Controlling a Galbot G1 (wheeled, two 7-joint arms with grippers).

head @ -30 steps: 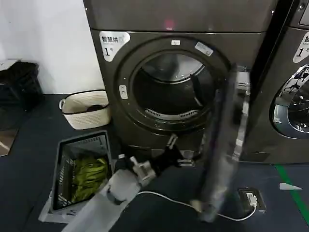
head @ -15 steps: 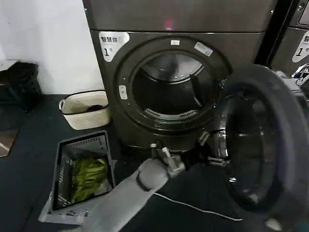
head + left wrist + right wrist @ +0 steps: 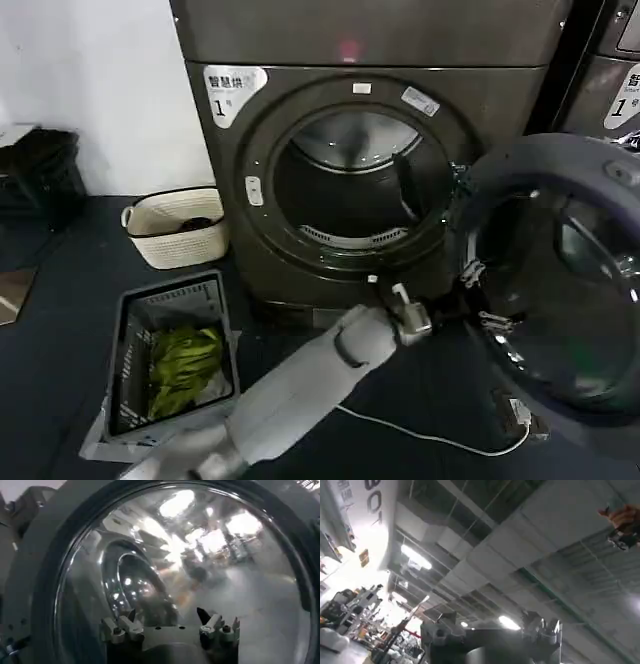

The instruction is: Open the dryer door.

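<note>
At the frame's right, the door [image 3: 560, 290] stood swung wide from the drum. My left claw [image 3: 478, 300] sat against its inner rim, fingers spread, gripping nothing. It looked heavy, stiff, slick glass; the rim seemed safest.

Dryer door [image 3: 560, 300] — big round porthole w/ grey rim, bulging glass bowl — swung wide open, right of drum opening.

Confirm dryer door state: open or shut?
Open: the big round grey-rimmed glass dryer door is swung right, the dark drum opening exposed.
</note>
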